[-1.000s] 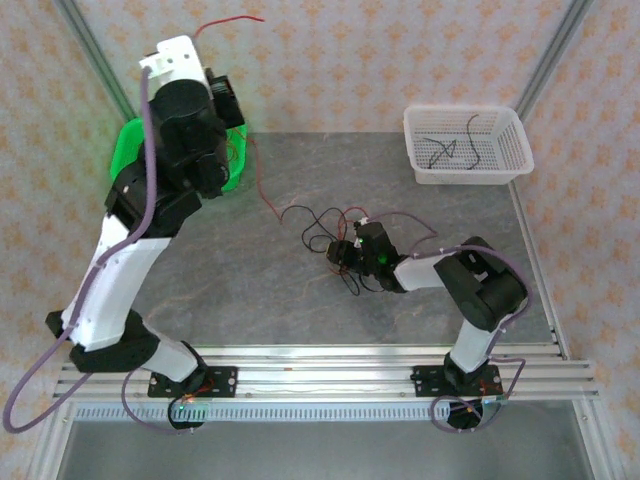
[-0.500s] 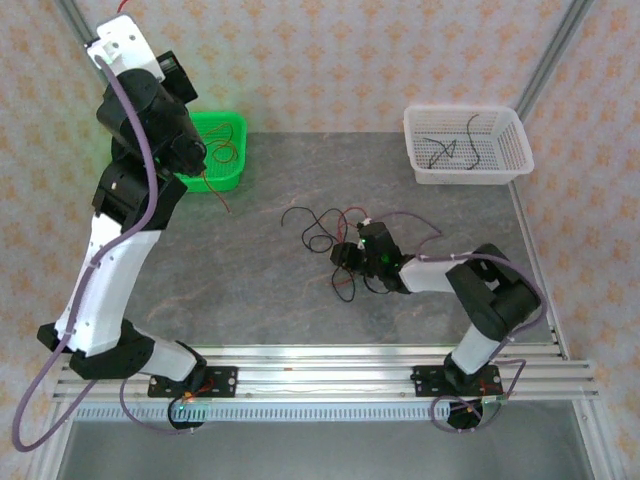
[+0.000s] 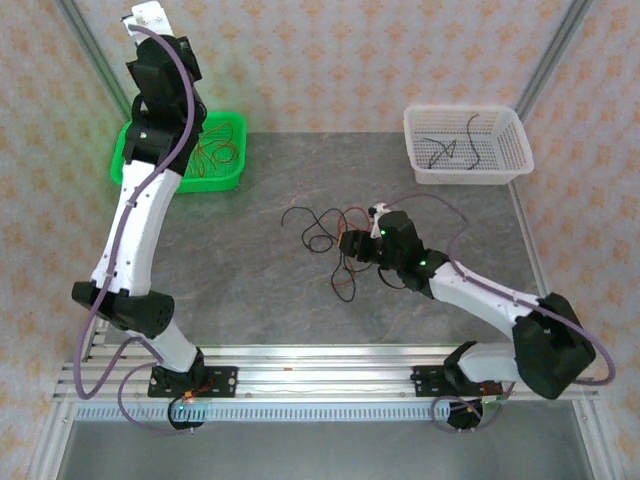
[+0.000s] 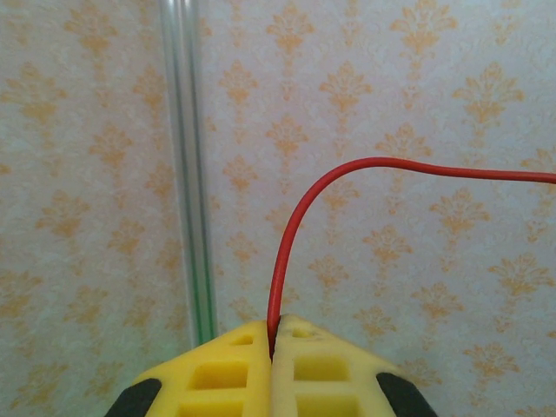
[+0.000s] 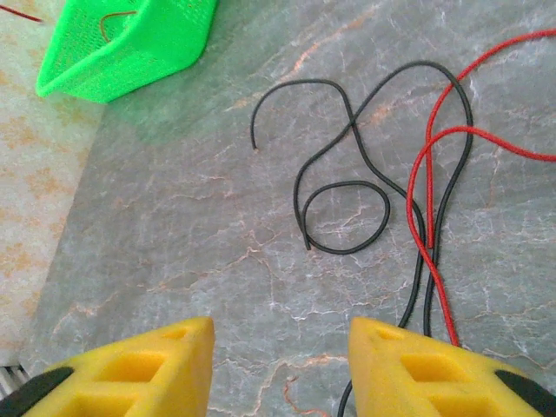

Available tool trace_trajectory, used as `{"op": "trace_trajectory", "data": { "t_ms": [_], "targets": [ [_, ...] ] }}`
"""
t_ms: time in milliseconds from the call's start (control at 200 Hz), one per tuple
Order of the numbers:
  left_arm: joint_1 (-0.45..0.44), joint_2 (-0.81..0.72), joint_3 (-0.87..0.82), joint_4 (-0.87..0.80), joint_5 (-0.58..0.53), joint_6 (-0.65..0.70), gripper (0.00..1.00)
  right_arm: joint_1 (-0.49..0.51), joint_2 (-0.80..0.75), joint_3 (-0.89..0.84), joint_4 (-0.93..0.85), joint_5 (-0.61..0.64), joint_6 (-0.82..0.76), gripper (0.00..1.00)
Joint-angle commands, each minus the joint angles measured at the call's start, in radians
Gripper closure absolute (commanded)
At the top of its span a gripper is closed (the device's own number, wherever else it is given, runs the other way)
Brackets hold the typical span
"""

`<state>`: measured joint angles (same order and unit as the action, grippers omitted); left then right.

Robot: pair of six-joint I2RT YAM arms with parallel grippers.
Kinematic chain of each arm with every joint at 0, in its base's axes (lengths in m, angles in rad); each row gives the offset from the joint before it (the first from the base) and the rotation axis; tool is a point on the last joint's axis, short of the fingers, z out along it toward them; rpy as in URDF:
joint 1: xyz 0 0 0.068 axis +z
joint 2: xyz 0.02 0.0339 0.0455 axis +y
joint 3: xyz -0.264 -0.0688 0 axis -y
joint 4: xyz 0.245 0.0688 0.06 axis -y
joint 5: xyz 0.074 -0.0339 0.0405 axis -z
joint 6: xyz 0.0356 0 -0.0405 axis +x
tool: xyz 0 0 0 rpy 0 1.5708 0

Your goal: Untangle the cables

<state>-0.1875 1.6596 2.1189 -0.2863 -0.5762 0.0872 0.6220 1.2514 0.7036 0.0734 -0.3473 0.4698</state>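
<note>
Firmly pinching red cable point(image 4: 276, 287) in left gripper point(image 4: 274, 334); holding right gripper point(image 5: 280, 334) half parted, empty, over black cable point(image 5: 347, 253).

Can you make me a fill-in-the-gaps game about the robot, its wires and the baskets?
1. The left claw is shut on a wire coloured ____.
2. The right claw hovers over the table with its jaws ____.
3. The thin wires lying in the white basket are ____.
4. The other basket, below the left arm, is coloured ____.

Missing words: red, open, black, green.
</note>
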Motion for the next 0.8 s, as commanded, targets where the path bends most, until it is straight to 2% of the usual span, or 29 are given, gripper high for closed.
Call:
{"op": "trace_trajectory", "data": {
  "t_ms": [0,290,596,796],
  "targets": [
    [0.037,0.037,0.025,0.093,0.079,0.002,1.00,0.004,-0.065,0.023,-0.095,0.039,-0.037,0.55],
    [0.126,0.186,0.073,0.154,0.127,-0.007,1.00,0.004,-0.178,-0.019,-0.162,0.086,-0.034,0.54],
    [0.164,0.335,0.136,0.177,0.149,0.012,1.00,0.004,-0.189,-0.031,-0.170,0.110,-0.019,0.54],
    [0.195,0.345,0.025,0.221,0.148,-0.010,1.00,0.004,-0.132,-0.014,-0.145,0.091,-0.016,0.54]
  ]
}}
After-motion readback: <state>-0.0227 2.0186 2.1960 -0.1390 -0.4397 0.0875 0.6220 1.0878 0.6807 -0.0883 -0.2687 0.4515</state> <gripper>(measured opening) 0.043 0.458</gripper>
